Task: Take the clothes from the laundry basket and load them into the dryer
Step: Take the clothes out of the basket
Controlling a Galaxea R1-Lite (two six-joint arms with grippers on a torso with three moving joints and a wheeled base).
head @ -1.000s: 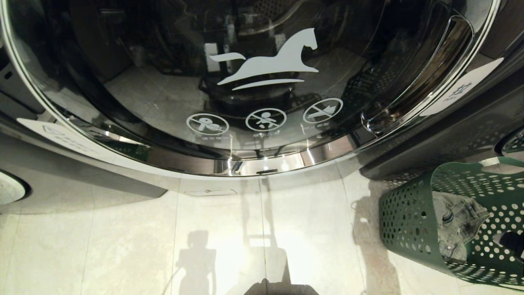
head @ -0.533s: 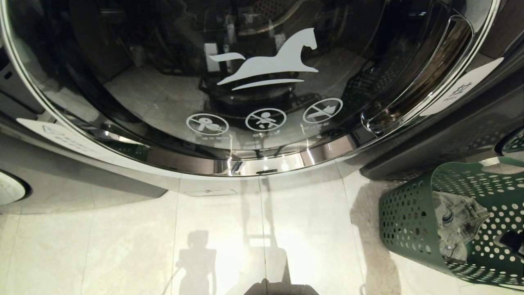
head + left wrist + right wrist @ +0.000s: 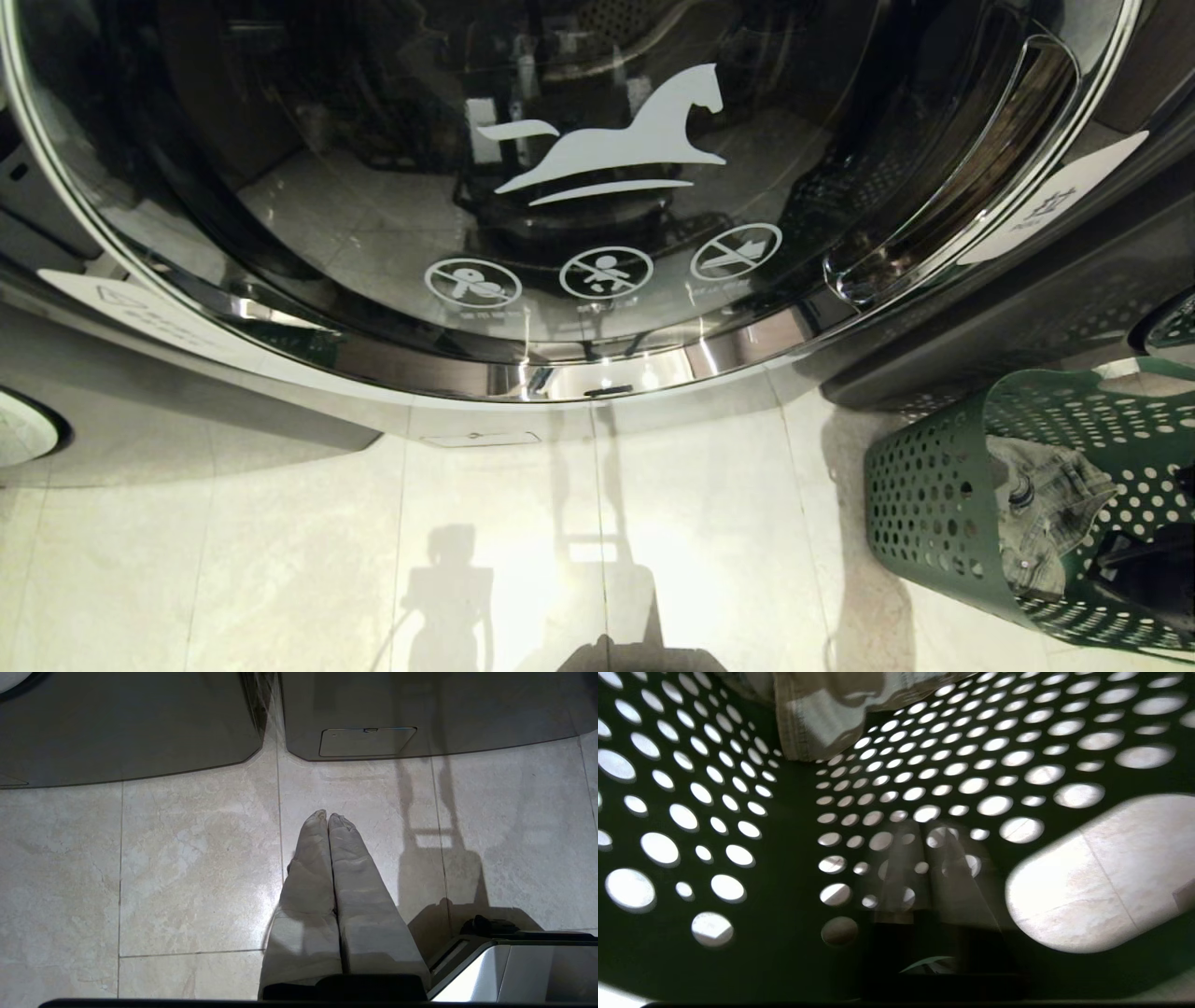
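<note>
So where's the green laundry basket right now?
In the head view the laundry basket stands upright on the floor at the lower right, beside the dryer door, with grey clothes inside.

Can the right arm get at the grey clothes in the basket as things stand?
Probably yes: the right gripper is already inside the laundry basket, shut and holding nothing, and the clothes lie just beyond it with nothing between. It would need to open first.

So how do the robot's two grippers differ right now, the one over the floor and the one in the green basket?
The left gripper hangs over the floor tiles; the right gripper is down inside the laundry basket. The left gripper points toward the machines' bases; the right gripper points at the basket's holed wall, apart from the clothes. Both are shut, holding nothing.
</note>
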